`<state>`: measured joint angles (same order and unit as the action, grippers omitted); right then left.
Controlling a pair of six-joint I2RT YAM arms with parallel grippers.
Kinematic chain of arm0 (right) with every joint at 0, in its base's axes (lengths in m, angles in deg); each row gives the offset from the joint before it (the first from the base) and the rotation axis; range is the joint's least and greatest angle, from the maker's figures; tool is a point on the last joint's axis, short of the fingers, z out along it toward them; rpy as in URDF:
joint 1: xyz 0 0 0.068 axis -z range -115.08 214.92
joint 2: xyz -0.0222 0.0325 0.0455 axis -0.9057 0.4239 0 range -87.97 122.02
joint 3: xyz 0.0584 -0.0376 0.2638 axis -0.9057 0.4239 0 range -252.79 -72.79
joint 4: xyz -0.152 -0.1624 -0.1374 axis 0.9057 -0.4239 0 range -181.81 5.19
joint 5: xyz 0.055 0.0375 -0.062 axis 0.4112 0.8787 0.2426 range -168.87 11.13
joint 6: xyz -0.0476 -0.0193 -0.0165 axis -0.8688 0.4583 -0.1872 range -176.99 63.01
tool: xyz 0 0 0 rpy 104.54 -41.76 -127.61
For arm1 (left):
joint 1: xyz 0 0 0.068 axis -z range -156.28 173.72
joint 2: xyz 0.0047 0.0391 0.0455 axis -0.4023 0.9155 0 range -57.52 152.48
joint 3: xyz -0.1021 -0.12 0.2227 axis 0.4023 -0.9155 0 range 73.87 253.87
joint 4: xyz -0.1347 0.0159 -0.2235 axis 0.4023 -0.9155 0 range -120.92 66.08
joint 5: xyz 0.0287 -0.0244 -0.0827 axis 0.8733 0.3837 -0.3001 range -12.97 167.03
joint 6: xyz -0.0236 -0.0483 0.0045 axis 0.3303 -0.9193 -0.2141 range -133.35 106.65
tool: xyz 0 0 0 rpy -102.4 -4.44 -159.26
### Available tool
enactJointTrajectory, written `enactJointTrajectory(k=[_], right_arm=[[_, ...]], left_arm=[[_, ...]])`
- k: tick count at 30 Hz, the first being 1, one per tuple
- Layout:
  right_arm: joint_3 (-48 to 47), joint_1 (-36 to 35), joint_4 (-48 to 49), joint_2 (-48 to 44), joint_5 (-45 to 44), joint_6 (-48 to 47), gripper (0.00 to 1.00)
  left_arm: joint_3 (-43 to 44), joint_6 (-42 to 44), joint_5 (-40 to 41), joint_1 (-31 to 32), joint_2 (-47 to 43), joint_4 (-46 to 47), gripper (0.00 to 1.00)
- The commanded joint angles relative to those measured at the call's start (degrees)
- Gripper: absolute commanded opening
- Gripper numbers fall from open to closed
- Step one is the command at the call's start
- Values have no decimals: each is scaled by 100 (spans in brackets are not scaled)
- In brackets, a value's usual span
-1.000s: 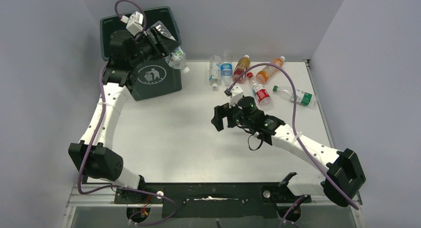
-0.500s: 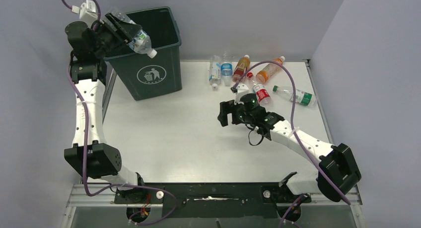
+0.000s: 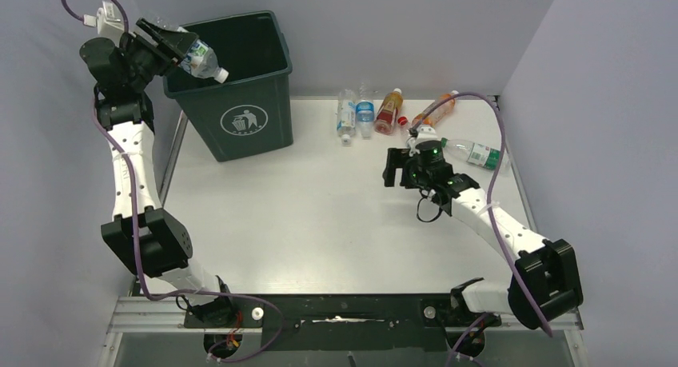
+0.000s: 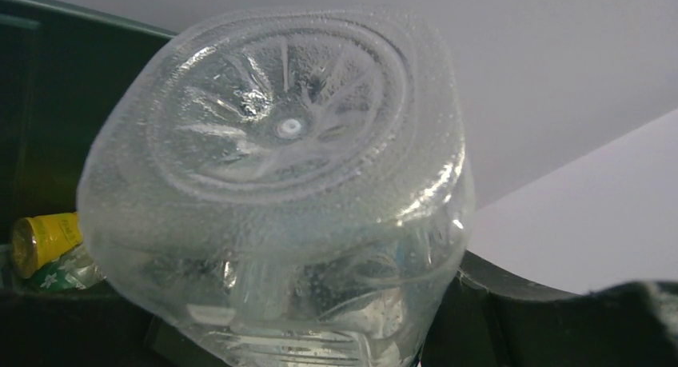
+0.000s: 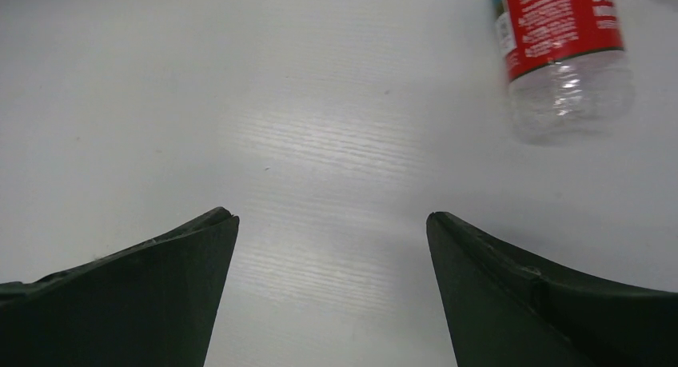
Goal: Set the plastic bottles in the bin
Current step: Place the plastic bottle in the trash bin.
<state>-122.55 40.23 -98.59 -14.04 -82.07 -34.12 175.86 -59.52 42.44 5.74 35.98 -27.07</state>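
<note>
The left end effector (image 3: pixel 169 45) is raised at the 11 o'clock corner of the overhead view. Its jaws are clamped around a clear bottle (image 3: pixel 197 59), which tilts with its white cap toward the open mouth of the bin (image 3: pixel 244 123), over the bin's left rim. In the left wrist view the bottle's ribbed base fills the frame, and a yellow-labelled bottle (image 4: pixel 38 241) shows in the dark of the bin at 8 o'clock. The right end effector (image 5: pixel 332 223) hangs over the bare worktop (image 3: pixel 304 215) toward 2 o'clock, jaws spread wide and holding nothing. A red-labelled bottle (image 5: pixel 564 51) lies ahead of it at 1 o'clock, apart from the fingers. Along the far edge lie a blue-labelled bottle (image 3: pixel 364 115), an orange bottle (image 3: pixel 389 109) and a green-labelled bottle (image 3: pixel 478 154).
</note>
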Motion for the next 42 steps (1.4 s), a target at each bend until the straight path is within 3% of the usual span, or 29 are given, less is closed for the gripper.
enactJointTrajectory(k=[1,6,13,21,27,35,42], right_arm=[[58,590,117,-211,-364,90,89],[-48,1245,182,75,-445,7,87],[-646,1625,48,772,-1067,-436,90],[-814,2172,517,1374,-340,-738,92],[-860,2266,828,1791,170,-939,92],[-952,2262,994,2151,327,-1027,88],[-1097,2265,1113,2470,337,-1098,91]], left_arm=[[250,1,75,-22,237,562,46],[267,226,233,-6,427,518,46],[222,485,422,66,650,607,46],[570,723,540,79,1026,334,47],[865,1026,749,177,1176,-78,61],[978,1209,953,198,1199,-378,70],[1060,1276,1065,198,1159,-615,77]])
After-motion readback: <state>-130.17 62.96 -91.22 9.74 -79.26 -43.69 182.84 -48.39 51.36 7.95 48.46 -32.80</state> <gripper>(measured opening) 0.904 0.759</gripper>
